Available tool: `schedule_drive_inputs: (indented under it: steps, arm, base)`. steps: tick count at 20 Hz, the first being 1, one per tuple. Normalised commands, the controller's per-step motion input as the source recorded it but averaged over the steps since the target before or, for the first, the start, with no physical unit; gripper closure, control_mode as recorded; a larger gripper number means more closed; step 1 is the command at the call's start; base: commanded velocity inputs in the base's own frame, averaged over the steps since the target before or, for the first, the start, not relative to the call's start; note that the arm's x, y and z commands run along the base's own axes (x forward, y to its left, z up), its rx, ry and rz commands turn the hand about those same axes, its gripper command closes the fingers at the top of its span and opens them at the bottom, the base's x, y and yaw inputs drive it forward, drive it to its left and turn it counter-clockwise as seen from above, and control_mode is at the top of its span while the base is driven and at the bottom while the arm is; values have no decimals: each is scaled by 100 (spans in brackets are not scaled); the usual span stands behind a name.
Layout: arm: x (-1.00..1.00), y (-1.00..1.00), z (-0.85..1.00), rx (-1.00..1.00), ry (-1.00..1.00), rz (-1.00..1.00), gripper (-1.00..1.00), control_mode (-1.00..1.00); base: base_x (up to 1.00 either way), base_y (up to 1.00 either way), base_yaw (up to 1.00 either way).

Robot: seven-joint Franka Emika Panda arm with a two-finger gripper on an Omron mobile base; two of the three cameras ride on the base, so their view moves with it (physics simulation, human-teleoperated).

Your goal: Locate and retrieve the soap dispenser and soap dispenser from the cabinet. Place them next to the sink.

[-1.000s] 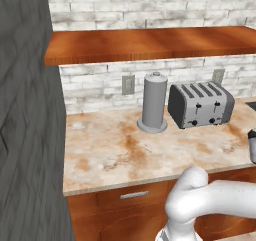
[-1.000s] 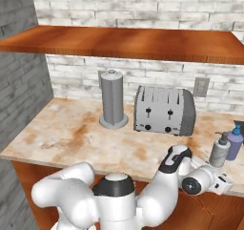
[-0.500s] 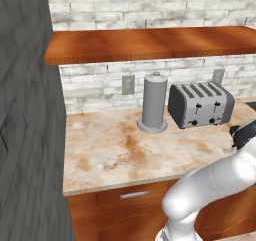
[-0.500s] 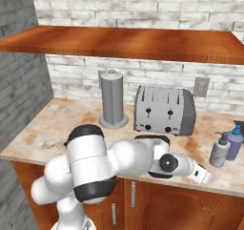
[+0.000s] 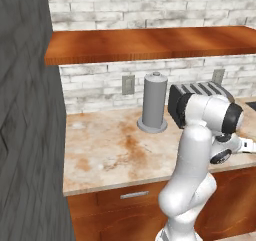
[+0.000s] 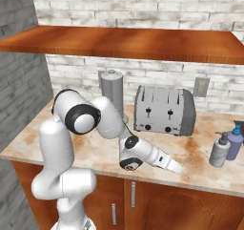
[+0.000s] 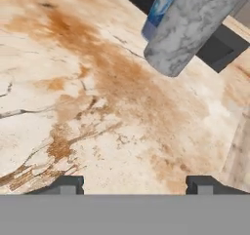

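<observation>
With both bottles seen standing on the table (image 6: 200,152) at the far right, the approach is judged in hand: the open, empty tool (image 7: 132,183) is pointed at bare counter left of the grey soap dispenser (image 6: 219,150), touching or just beside the blue-purple soap dispenser (image 6: 235,143), and must be advanced around it.

I see both soap dispensers upright on the marbled counter at the right end, touching or nearly so. The speckled grey dispenser (image 6: 219,151) has a black pump; the blue-purple dispenser (image 6: 234,144) stands just behind it. The reddish-brown open shelf (image 6: 128,43) above them carries nothing.
</observation>
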Motion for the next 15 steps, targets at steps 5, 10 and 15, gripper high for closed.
schedule_drive_inputs:
  steps: [5,10,15]
  arm:
    - [-40,59,1,9,23,11,-100,-100]
    - [-40,36,29,11,17,18,-100,-100]
    - [-30,1,45,11,-24,10,-100,-100]
  base:
    - [0,0,0]
    - [0,0,0]
    - [0,0,0]
